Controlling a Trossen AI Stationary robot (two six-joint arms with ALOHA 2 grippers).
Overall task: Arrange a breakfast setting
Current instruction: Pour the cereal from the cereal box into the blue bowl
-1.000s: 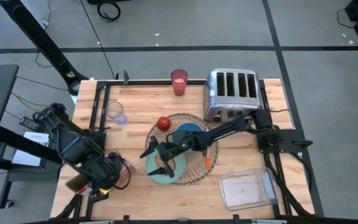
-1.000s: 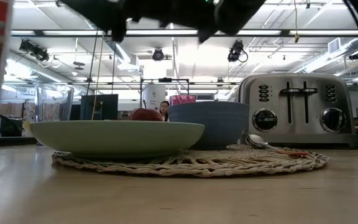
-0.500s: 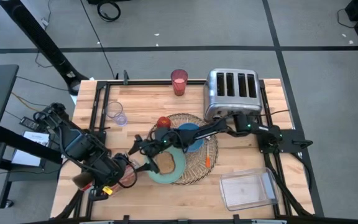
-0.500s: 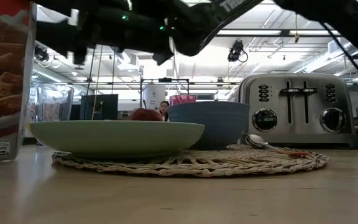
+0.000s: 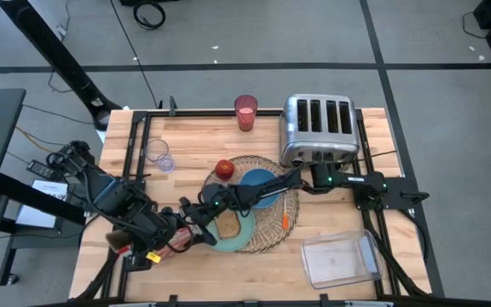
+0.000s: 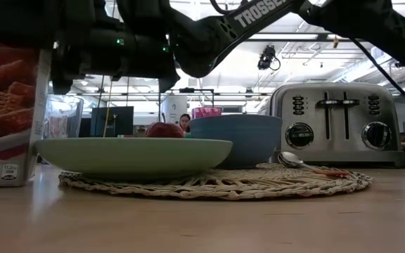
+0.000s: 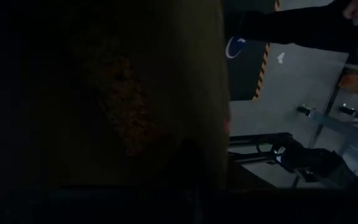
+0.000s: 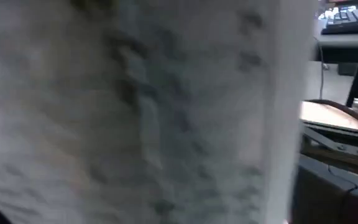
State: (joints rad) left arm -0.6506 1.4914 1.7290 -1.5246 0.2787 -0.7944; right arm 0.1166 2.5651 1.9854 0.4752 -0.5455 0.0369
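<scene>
Left gripper [image 5: 170, 240] clamps a cereal box [image 6: 5, 119] upright beside the teal plate [image 5: 228, 228] with toast slice [image 5: 227, 223]; right gripper [image 5: 190, 213], spread wide, reaches in, likely to take it.

Desk [image 5: 331, 213]: pale wood, matt. Placemat [image 6: 259, 184]: rough woven wicker. Toaster [image 6: 336, 123]: brushed metal. Plate [image 6: 132, 156]: smooth, glossy.

High view: overhead, facing straight down, taking in the whole worktop [image 5: 331, 264]; low view: at worktop level by the near edge, facing level across into the room, close to the teal plate [image 6: 133, 154]; both share the plate, blue bowl [image 5: 257, 185] and toaster [image 5: 317, 128]; wrist views: pressed against near surfaces, mostly blocked.
</scene>
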